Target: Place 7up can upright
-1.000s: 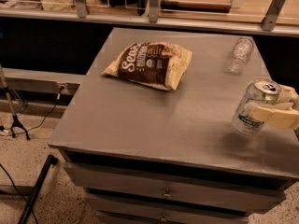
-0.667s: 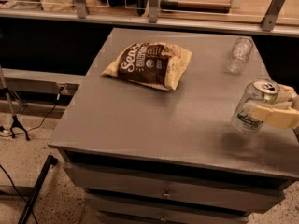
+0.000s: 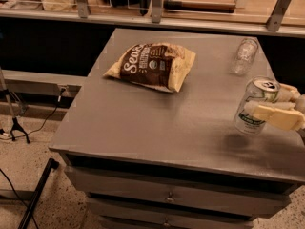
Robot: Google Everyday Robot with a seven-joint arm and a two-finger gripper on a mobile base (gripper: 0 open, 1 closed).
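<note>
My pincer [image 3: 265, 102] releases the 7up can [image 3: 256, 93] (slightly tilted) at three o'clock on the surface [image 3: 157, 128]; the brown snack bag [image 3: 152, 66] lies at eleven.

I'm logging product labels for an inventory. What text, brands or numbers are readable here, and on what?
"Sea...": large white script on the brown snack bag; the remaining letters and small print are blurred.
7up can, being released by the gripper at the right edge of the table: green-band print too blurred to read.
Clear bottle: no readable text.
</note>
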